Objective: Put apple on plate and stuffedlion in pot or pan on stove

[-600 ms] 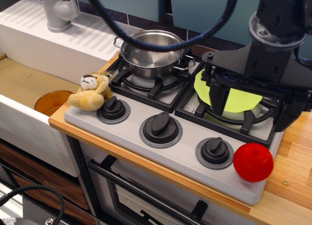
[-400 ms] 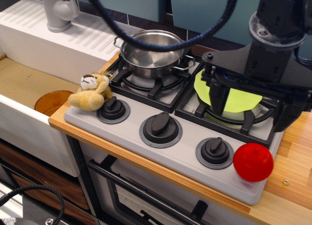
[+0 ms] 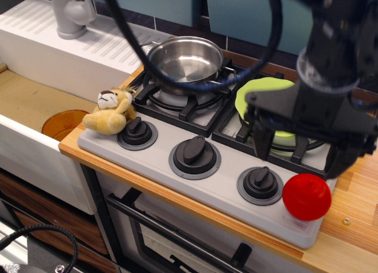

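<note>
On the grey stove (image 3: 171,181) we see our gripper (image 3: 301,152), fingers spread wide and empty, hovering just above-left of the apple (image 3: 306,197) at the front right corner, beside bare wooden counter (image 3: 354,208).

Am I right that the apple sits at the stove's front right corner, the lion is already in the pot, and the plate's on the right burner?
Not quite: in observation.image the stuffedlion lies beside the left knob, and the pot is empty. The rest holds.

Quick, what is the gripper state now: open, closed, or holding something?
Gripper: jaws open and empty, above the stove's right side, near the apple.
</note>
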Tool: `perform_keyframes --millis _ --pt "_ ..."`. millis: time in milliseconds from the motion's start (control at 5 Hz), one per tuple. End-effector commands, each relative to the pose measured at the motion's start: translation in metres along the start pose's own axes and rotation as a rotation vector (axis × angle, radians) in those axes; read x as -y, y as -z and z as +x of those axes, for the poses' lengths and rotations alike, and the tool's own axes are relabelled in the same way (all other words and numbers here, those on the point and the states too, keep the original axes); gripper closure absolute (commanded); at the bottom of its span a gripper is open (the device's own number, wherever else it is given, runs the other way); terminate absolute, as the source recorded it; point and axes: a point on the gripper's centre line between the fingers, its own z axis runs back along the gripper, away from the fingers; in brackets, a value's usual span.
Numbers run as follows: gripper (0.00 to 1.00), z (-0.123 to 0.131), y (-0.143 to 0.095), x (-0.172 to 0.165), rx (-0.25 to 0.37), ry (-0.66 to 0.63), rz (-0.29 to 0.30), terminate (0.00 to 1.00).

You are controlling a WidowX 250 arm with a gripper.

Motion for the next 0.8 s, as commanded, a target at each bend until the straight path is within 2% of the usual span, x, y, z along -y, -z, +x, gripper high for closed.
perform_keyframes --millis 0,600 --pt "0.00 0.001 0.019 0.012 0.085 -0.007 -0.042 0.00" --pt "0.00 0.000 0.052 0.015 0.157 -0.004 -0.065 0.00"
